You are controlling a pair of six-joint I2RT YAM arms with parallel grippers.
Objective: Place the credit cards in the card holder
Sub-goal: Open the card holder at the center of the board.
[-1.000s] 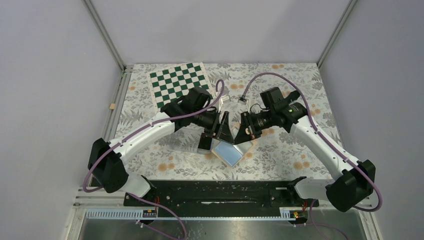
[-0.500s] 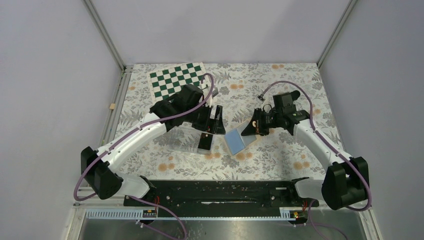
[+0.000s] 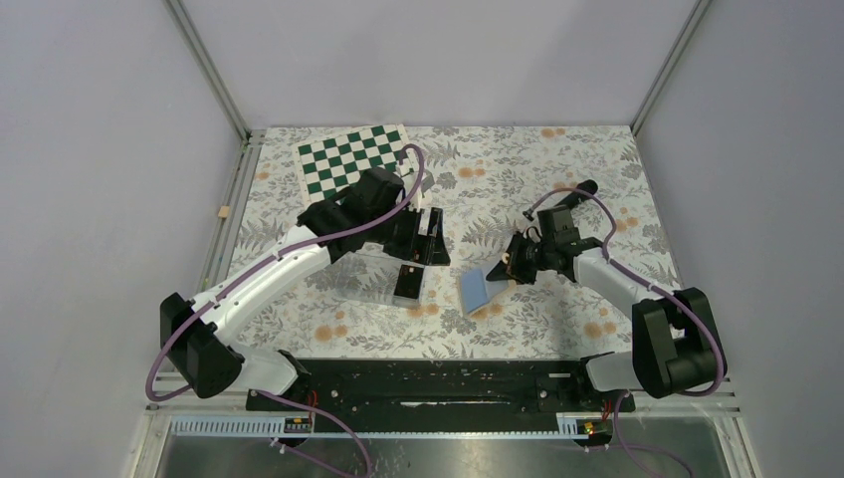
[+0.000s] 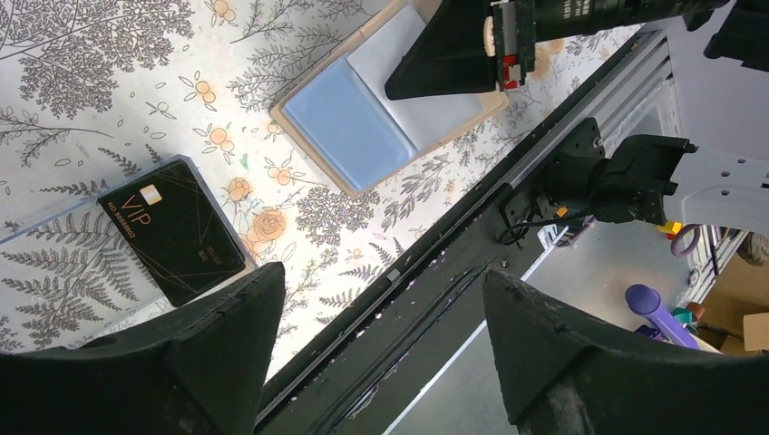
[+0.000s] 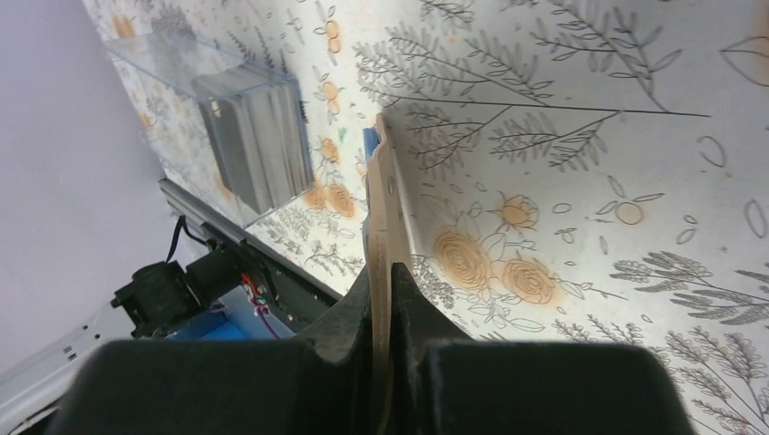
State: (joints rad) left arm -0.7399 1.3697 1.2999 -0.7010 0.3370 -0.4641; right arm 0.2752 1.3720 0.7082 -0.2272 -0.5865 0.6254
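The card holder lies open, tan outside with light blue lining up, right of the table's middle; it also shows in the left wrist view. My right gripper is shut on its right edge, and the right wrist view shows the tan flap edge-on between my shut fingers. A black credit card marked VIP lies in a clear tray. My left gripper is open and empty, hovering above the tray, left of the holder; its midpoint shows in the left wrist view.
The clear plastic tray sits left of the holder and shows in the right wrist view. A green-and-white chessboard mat lies at the back left. A black stick-like object lies behind the right arm. The black base rail runs along the near edge.
My right gripper has drawn the open card holder right and set it lower on the table. My left gripper pulled back from the holder towards the tray, then stayed still.
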